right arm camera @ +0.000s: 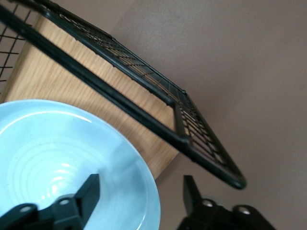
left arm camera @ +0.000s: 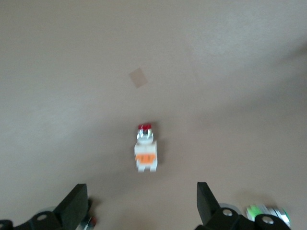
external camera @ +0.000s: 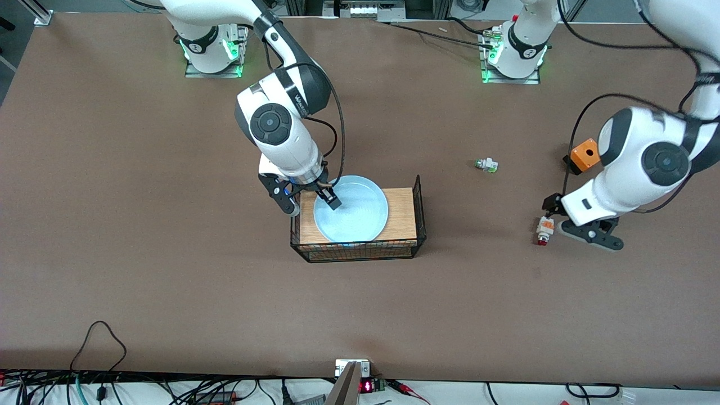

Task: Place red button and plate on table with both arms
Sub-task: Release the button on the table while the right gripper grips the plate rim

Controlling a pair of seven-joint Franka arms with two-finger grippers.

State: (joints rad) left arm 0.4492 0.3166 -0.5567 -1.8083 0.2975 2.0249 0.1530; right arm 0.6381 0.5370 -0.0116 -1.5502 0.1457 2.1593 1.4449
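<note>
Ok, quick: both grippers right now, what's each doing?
Left gripper: open, holding nothing, over the red button on the table.
Right gripper: open, astride the plate rim, not closed.

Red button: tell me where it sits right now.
The red button lies on the table toward the left arm's end, just beside the open left gripper, nearer the front camera than the orange box.

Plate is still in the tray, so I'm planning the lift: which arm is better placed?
Right: its tool straddles the plate rim, fingers open; the left tool is over the red button.
</note>
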